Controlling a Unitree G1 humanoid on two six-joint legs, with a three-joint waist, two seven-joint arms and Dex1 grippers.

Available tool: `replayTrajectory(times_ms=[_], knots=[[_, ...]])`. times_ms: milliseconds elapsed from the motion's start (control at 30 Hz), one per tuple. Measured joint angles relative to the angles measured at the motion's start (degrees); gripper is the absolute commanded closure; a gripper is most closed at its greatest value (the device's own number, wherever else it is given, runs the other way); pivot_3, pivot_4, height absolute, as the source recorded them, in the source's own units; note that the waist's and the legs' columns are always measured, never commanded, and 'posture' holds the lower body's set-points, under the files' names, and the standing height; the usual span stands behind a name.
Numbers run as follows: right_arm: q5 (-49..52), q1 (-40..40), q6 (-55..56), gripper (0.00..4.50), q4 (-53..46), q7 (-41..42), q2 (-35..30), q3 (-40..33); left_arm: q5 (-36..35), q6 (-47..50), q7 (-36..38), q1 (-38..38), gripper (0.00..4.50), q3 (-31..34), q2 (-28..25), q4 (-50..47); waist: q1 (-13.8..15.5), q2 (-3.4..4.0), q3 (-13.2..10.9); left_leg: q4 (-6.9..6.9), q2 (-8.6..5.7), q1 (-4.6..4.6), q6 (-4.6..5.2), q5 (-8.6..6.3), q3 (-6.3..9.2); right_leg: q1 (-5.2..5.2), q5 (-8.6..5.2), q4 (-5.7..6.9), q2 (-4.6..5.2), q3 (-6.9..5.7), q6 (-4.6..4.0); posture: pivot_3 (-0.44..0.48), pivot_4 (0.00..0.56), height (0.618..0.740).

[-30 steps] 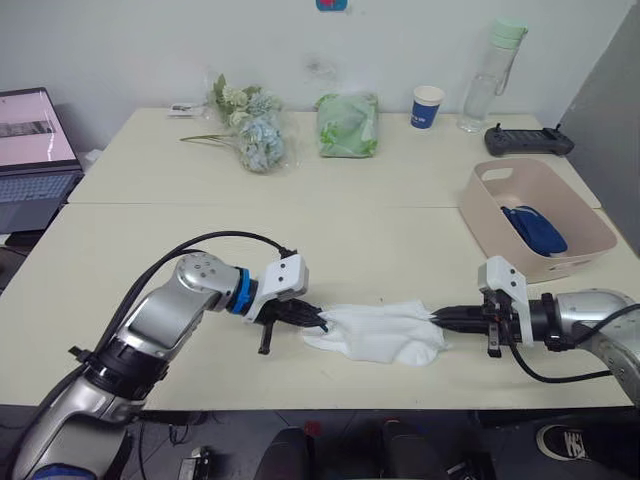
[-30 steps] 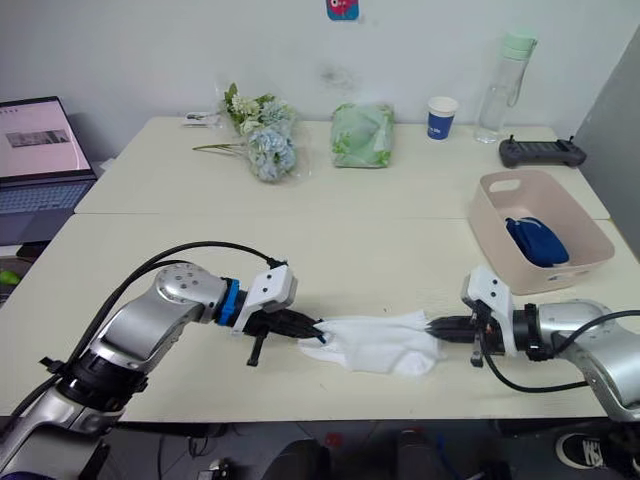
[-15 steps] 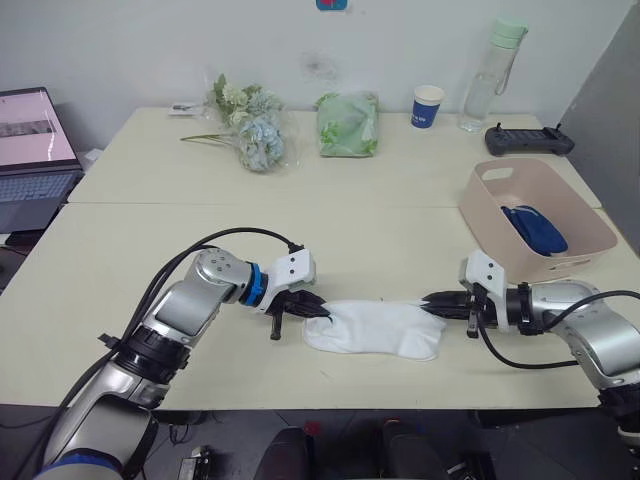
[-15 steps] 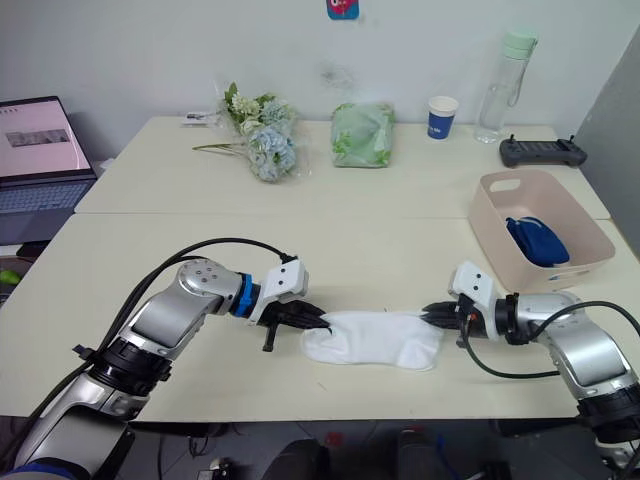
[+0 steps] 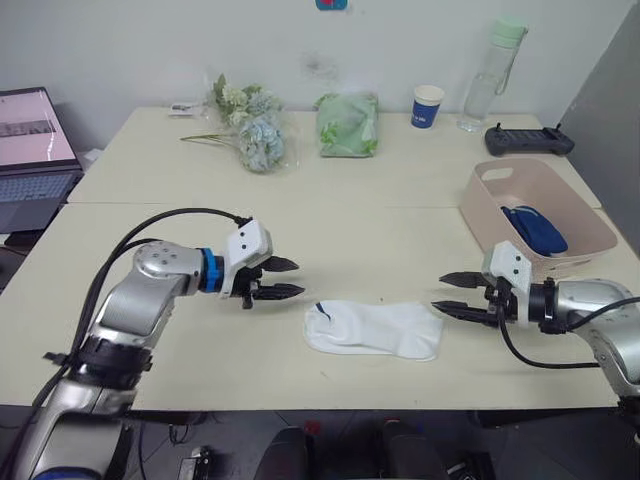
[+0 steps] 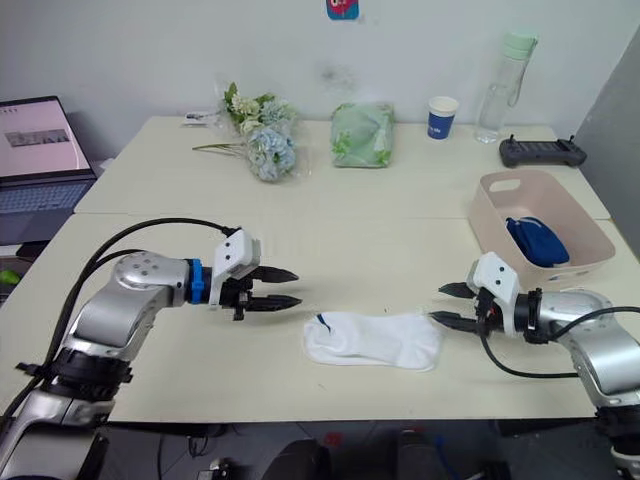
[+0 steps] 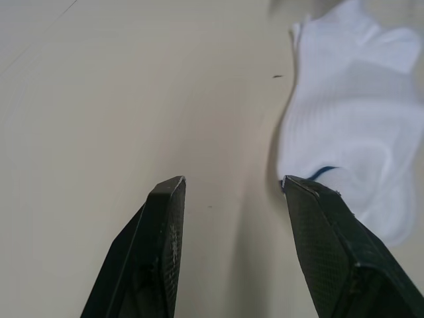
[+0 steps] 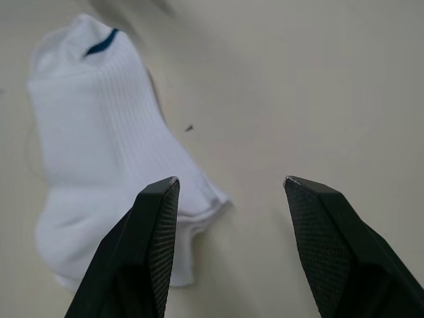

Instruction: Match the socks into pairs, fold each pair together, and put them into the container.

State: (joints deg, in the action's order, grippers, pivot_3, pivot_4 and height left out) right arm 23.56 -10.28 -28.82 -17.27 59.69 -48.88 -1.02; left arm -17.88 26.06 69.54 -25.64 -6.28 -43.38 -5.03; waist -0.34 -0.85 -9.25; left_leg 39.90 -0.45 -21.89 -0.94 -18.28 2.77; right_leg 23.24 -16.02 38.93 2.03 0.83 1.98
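between the two grippers, on the beige table (image 5: 150,330), lies the white sock pair (image 5: 375,329), flat, with a small dark blue mark at its toe end. left gripper (image 5: 289,279) hovers just beside that toe end, fingers spread wide, holding nothing. right gripper (image 5: 452,295) sits just off the cuff end, fingers likewise parted and empty. beyond the right gripper stands the pale pink tub (image 5: 492,212), with dark navy socks (image 5: 535,228) lying inside it.

White socks (image 5: 375,329) flat on table; navy socks (image 5: 533,229) in pink container (image 5: 495,219)
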Motion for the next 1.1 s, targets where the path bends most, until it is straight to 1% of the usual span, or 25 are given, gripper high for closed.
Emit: replayTrajectory(times_ms=[67, 133, 233, 333, 367, 467, 500, 533, 567, 600, 667, 833, 1000, 1100], knots=[[0.3, 1.2, -0.6, 1.79, -2.1, 0.0, -0.2, 0.1, -1.1, 0.8, -0.1, 3.3, 2.08, 0.4, -0.7, -5.1, 0.0, 0.01, 0.0, 0.0, 0.0, 0.02, 0.01, 0.0, -0.01, -0.02, 0.0, 0.01, 0.0, 0.01, 0.0, 0.0, 0.15, 0.74], [-0.3, 2.6, -0.6, 1.79, -2.2, -0.3, -0.2, 0.2, -1.2, 0.7, -0.2, 6.5, 2.08, 0.0, -1.2, -8.6, 0.0, 0.01, 0.0, 0.0, 0.0, 0.03, 0.01, 0.0, 0.0, -0.04, 0.0, 0.0, 0.0, -0.01, 0.0, 0.0, 0.15, 0.74], [-1.6, 3.5, -0.5, 1.79, -1.9, -0.8, -0.2, 0.6, 0.1, -0.7, -1.3, 8.8, 2.08, -1.2, -1.3, -10.0, 0.1, 0.01, 0.0, 0.0, -0.01, 0.05, 0.01, 0.0, -0.01, -0.04, 0.0, 0.01, -0.02, -0.01, 0.0, 0.0, 0.15, 0.74], [-2.5, 4.5, -0.4, 1.75, -1.2, -1.0, -0.2, 1.4, 3.1, -3.3, -4.1, 9.8, 2.63, -2.7, 0.2, -8.3, 0.1, 0.01, 0.0, 0.0, -0.03, 0.06, 0.01, 0.0, -0.04, -0.05, 0.0, 0.01, -0.02, 0.0, 0.0, 0.0, 0.15, 0.74], [-2.8, 4.7, -0.2, 1.75, -1.0, -1.0, -0.2, 1.9, 4.2, -4.6, -5.2, 9.9, 2.9, -3.2, 1.2, -7.0, 0.1, 0.01, 0.0, 0.0, -0.04, 0.06, 0.01, 0.0, -0.03, -0.05, 0.0, 0.01, -0.02, 0.0, 0.0, 0.0, 0.15, 0.74], [-3.9, 4.7, 0.5, 2.39, -0.1, -1.1, 0.2, 2.6, 6.4, -7.5, -6.9, 9.9, 3.91, -4.6, 2.9, -3.6, 0.1, 0.0, 0.0, 0.0, -0.03, 0.06, 0.01, -0.01, -0.03, -0.04, 0.0, 0.01, -0.03, -0.01, 0.0, 0.0, 0.15, 0.74], [-4.2, 4.7, 0.8, 2.69, 0.2, -1.0, 0.2, 2.7, 6.6, -7.8, -7.1, 9.9, 4.24, -4.8, 3.3, -3.4, 0.1, 0.0, 0.0, 0.0, -0.02, 0.04, 0.01, -0.01, -0.03, -0.03, 0.0, 0.01, -0.03, -0.01, 0.0, 0.0, 0.15, 0.74], [-4.3, 4.7, 0.9, 3.11, 0.3, -1.0, 0.3, 2.9, 6.6, -8.0, -7.2, 9.9, 4.5, -4.8, 3.4, -3.4, 0.1, 0.0, 0.0, 0.0, -0.02, 0.04, 0.01, -0.01, -0.02, -0.03, 0.0, 0.01, -0.03, -0.01, 0.0, 0.0, 0.15, 0.74], [-4.4, 4.7, 1.1, 3.38, 0.5, -0.9, 0.3, 3.0, 6.6, -8.2, -7.2, 9.9, 4.5, -4.8, 3.4, -3.4, 0.1, 0.01, 0.0, 0.0, -0.02, 0.05, 0.01, -0.01, -0.03, -0.03, 0.0, 0.01, -0.02, -0.01, 0.0, 0.0, 0.15, 0.74], [-4.4, 4.7, 1.2, 3.8, 0.9, -0.7, 0.3, 3.1, 6.6, -8.6, -7.2, 9.9, 4.5, -4.8, 3.4, -3.4, 0.1, 0.01, 0.0, 0.0, -0.02, 0.05, 0.01, 0.0, -0.03, -0.03, 0.0, 0.01, -0.02, 0.0, 0.0, 0.0, 0.15, 0.74], [-4.4, 4.7, 1.5, 4.47, 1.3, -0.4, 0.3, 3.3, 6.6, -9.0, -7.1, 9.9, 4.5, -4.8, 3.3, -3.4, 0.1, 0.01, 0.0, 0.0, -0.02, 0.05, 0.01, -0.01, -0.03, -0.03, 0.0, 0.01, -0.02, 0.0, 0.0, 0.0, 0.15, 0.74], [-4.4, 4.8, 1.6, 4.47, 1.3, 0.0, 0.3, 3.3, 6.1, -8.8, -5.8, 9.9, 4.5, -4.7, 2.5, -3.7, 0.1, 0.0, 0.0, 0.0, -0.02, 0.05, 0.01, 0.0, -0.03, -0.03, 0.0, 0.01, -0.03, -0.01, 0.0, 0.0, 0.15, 0.74], [-4.2, 4.2, 1.6, 4.47, 1.9, 0.1, 0.3, 2.6, 2.7, -6.5, -2.9, 10.8, 4.5, -3.3, -0.5, -7.0, 0.0, 0.01, 0.0, -0.01, -0.02, 0.06, 0.01, -0.01, -0.03, -0.04, 0.0, 0.01, -0.02, -0.01, 0.0, 0.0, 0.15, 0.74], [-4.2, 3.9, 1.6, 4.47, 2.4, 0.1, 0.3, 2.4, 2.0, -5.7, -2.2, 11.0, 4.5, -3.2, -1.9, -8.2, 0.1, 0.01, 0.0, -0.01, -0.02, 0.05, 0.01, -0.01, -0.03, -0.04, 0.0, 0.01, -0.03, -0.01, 0.0, 0.0, 0.15, 0.74]])
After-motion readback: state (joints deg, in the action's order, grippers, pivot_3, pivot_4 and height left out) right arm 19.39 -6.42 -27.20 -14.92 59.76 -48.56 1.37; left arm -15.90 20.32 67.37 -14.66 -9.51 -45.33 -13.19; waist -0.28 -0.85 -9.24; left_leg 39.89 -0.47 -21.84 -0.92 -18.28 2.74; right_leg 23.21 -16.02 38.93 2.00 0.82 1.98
